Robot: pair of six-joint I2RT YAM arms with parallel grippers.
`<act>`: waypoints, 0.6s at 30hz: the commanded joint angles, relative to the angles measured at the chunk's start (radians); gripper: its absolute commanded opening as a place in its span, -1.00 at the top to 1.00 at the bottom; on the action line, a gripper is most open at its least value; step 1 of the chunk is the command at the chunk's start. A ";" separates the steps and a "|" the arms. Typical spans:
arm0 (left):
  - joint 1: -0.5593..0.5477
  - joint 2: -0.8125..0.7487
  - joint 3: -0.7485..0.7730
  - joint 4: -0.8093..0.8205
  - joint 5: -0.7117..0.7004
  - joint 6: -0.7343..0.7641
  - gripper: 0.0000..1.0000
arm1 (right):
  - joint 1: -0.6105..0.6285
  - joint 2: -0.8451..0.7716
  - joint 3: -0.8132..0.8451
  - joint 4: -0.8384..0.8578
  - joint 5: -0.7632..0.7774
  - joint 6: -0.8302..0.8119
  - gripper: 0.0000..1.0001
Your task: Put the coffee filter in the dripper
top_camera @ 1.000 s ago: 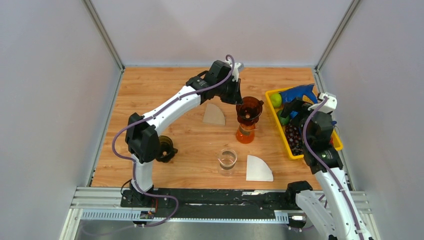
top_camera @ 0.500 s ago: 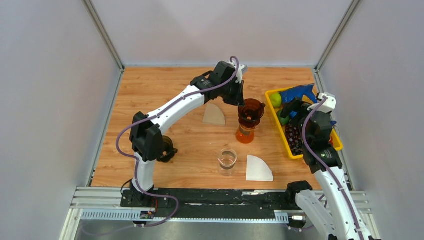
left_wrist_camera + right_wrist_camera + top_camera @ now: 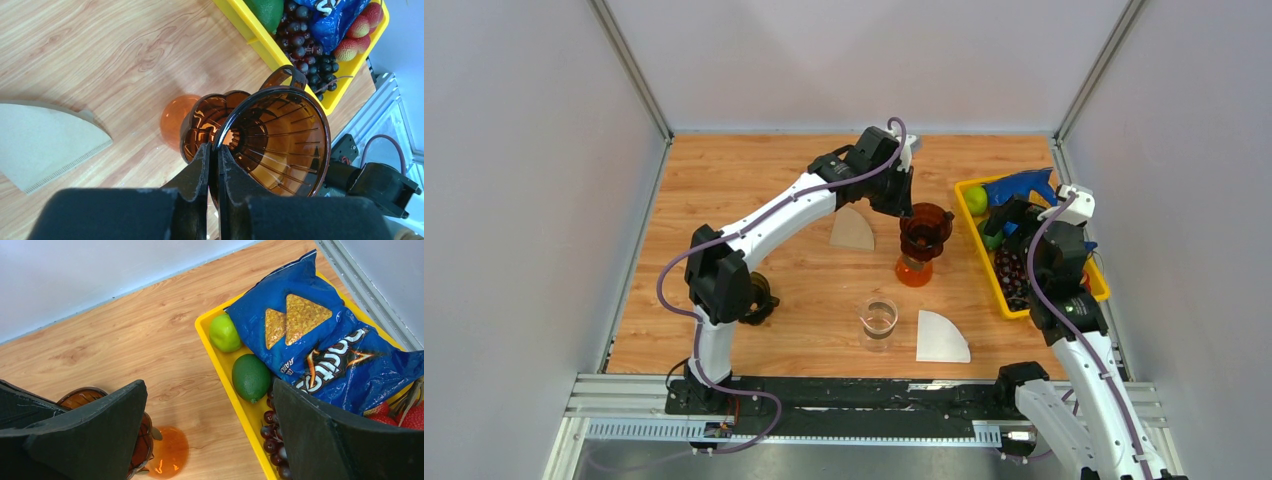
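Note:
The amber see-through dripper (image 3: 925, 228) is at the middle right of the table, tilted, its ribbed cone open toward the left wrist camera (image 3: 280, 140). An orange glass server stands on the wood beneath it. My left gripper (image 3: 911, 208) (image 3: 214, 147) is shut on the dripper's near rim, one finger inside and one outside. A brown coffee filter (image 3: 852, 230) (image 3: 45, 145) lies flat just left of the dripper. A white coffee filter (image 3: 941, 338) lies near the front edge. My right gripper (image 3: 1014, 215) (image 3: 208, 387) hangs open and empty over the tray's left edge, with the dripper (image 3: 80, 395) behind its left finger.
A yellow tray (image 3: 984, 250) (image 3: 220, 355) at the right holds limes, dark grapes, strawberries and a blue chip bag. A small glass beaker (image 3: 878, 320) stands left of the white filter. A black round object (image 3: 757, 298) sits by the left arm's lower link.
The left arm has reached a little further right and carried the dripper with it by a small amount. The right arm has stayed where it was.

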 commanded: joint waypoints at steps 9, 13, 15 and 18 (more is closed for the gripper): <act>-0.009 -0.011 0.054 -0.027 -0.029 0.042 0.13 | -0.003 0.001 0.004 0.021 0.001 0.015 -1.00; -0.009 -0.021 0.058 -0.015 -0.008 0.050 -0.35 | -0.003 0.000 0.008 0.016 -0.006 0.013 -1.00; -0.010 -0.029 0.065 -0.008 0.001 0.056 -0.57 | -0.004 0.000 0.012 0.011 -0.011 0.013 -1.00; -0.011 -0.045 0.080 -0.003 0.012 0.069 -0.84 | -0.003 0.004 0.021 -0.007 -0.009 0.014 -1.00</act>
